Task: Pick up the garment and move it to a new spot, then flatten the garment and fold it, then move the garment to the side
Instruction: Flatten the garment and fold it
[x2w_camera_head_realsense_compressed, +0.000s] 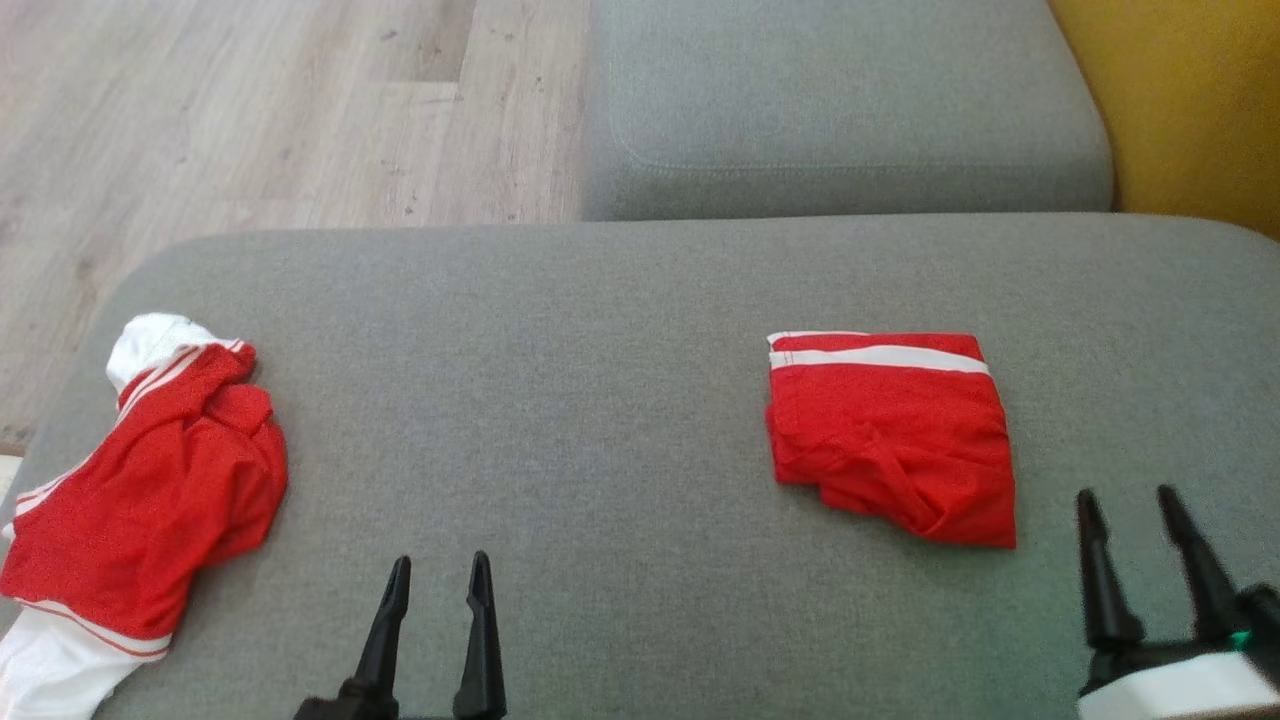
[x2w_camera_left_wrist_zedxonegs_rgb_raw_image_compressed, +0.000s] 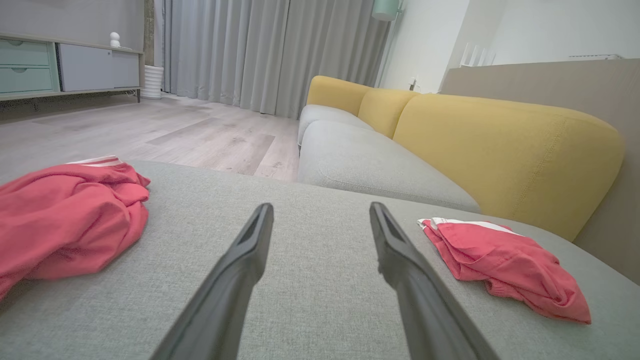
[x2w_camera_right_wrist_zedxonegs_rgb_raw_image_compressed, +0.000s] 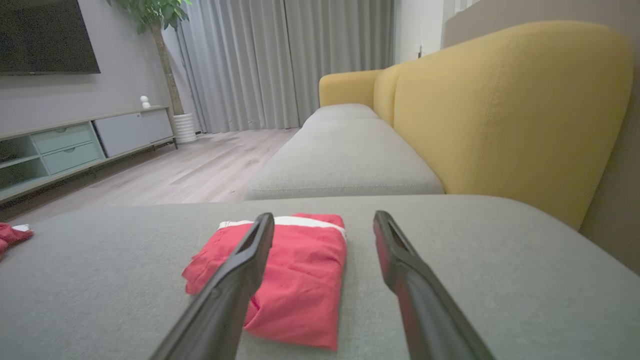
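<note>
- Pincer positions in the head view: the left pincer (x2w_camera_head_realsense_compressed: 440, 560) hangs over the near edge of the grey cushion (x2w_camera_head_realsense_compressed: 600, 350), fingers spread and holding nothing. The right pincer (x2w_camera_head_realsense_compressed: 1125, 493) stands over the cushion's near right corner, likewise spread and empty.
- Toward the right side of that cushion lies a folded red garment (x2w_camera_head_realsense_compressed: 890, 440), a flat rectangle with a white stripe along its far edge. It is apart from both pincers and nearer the right one.
- At the cushion's left end a crumpled red-and-white garment (x2w_camera_head_realsense_compressed: 150, 500) sits in a heap, part of it spilling over the edge.
- Beyond the cushion's far edge are a second grey cushion (x2w_camera_head_realsense_compressed: 840, 100), a wooden floor (x2w_camera_head_realsense_compressed: 250, 100) and a yellow backrest (x2w_camera_head_realsense_compressed: 1190, 100).
- In the left wrist view the left pincer (x2w_camera_left_wrist_zedxonegs_rgb_raw_image_compressed: 321, 206) reaches low over the cushion, its fingers wide apart with bare fabric between them. The crumpled garment lies on the cushion's left and the folded one on its right, and it touches neither.
- In the right wrist view the right pincer (x2w_camera_right_wrist_zedxonegs_rgb_raw_image_compressed: 324, 216) gapes open over the cushion, pointing at the folded garment just ahead. One finger overlaps the cloth in the picture, and I cannot tell whether it touches.
</note>
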